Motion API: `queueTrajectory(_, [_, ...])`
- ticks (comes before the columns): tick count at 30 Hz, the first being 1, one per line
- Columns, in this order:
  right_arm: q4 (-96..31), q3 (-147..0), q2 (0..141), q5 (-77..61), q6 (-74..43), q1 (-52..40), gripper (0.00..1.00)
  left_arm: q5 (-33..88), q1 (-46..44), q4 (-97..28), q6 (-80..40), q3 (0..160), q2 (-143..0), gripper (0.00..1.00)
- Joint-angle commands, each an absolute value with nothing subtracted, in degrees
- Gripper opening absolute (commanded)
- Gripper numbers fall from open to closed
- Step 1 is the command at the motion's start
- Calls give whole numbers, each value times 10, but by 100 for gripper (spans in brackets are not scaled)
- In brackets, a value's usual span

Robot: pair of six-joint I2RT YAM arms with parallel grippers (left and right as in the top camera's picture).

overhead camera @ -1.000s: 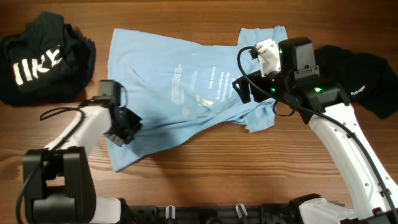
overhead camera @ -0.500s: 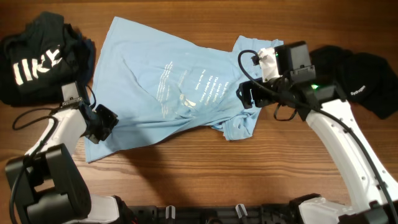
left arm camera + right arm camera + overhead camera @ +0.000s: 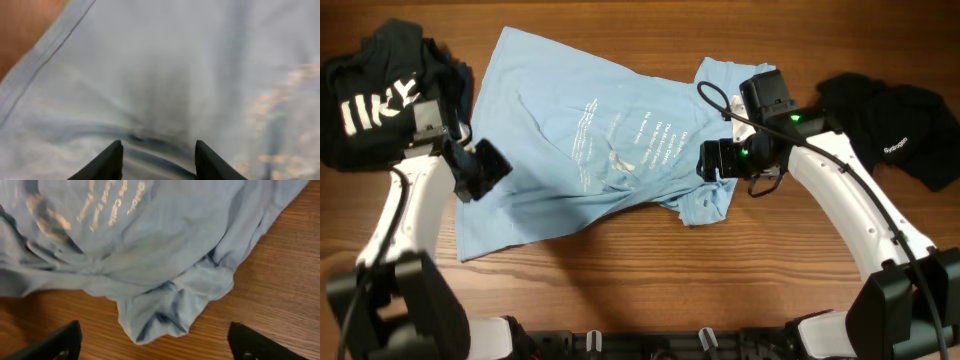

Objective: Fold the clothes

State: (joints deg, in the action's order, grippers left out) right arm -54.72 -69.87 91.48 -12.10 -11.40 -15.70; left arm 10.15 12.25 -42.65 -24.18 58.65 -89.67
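Left tool (image 3: 157, 155) stands half open, holding nothing, over the left edge of the sky-blue T-shirt (image 3: 570, 130) spread rumpled on the table (image 3: 650, 270); right tool (image 3: 155, 335) gapes wide, empty, above its bunched right corner.

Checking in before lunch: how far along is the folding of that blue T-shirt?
Done: blue T-shirt lies spread, though wrinkled. In hand: left jaws at its left edge, right jaws open over the bunched sleeve, holding nothing. Left: every fold; black clothes wait at both sides.
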Motion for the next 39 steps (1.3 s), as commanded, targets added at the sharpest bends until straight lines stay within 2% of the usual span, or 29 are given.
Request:
queueTrajectory(1, [-522, -702, 925, -134, -152, -159, 85, 111, 106, -431, -191, 597, -855, 40])
queueTrajectory(4, [-481, -685, 935, -137, -156, -159, 77, 111, 88, -427, -143, 597, -834, 37])
queueTrajectory(8, [-428, -681, 950, -140, -128, -161, 62, 111, 69, -415, -117, 597, -808, 39])
queueTrajectory(10, [-395, -681, 958, -140, -102, -165, 60, 118, 56, -406, -98, 597, -797, 42])
queueTrajectory(13, [-355, -681, 983, -124, -82, -169, 63, 126, 30, -401, -63, 597, -792, 46])
queueTrajectory(16, [-328, -681, 1015, -97, -72, -169, 77, 126, 7, -403, -45, 597, -793, 47])
queueTrajectory(19, [-276, -681, 1052, -52, -70, -168, 80, 124, -12, -399, -31, 597, -793, 48])
queueTrajectory(28, [-138, -681, 1121, 50, -77, -155, 80, 120, -28, -395, -30, 597, -793, 52])
queueTrajectory(35, [-99, -681, 1127, 51, -76, -123, 77, 120, -28, -395, -30, 597, -793, 53])
queueTrajectory(39, [-104, -681, 1127, 35, -74, -114, 69, 120, -28, -394, -30, 597, -793, 54])
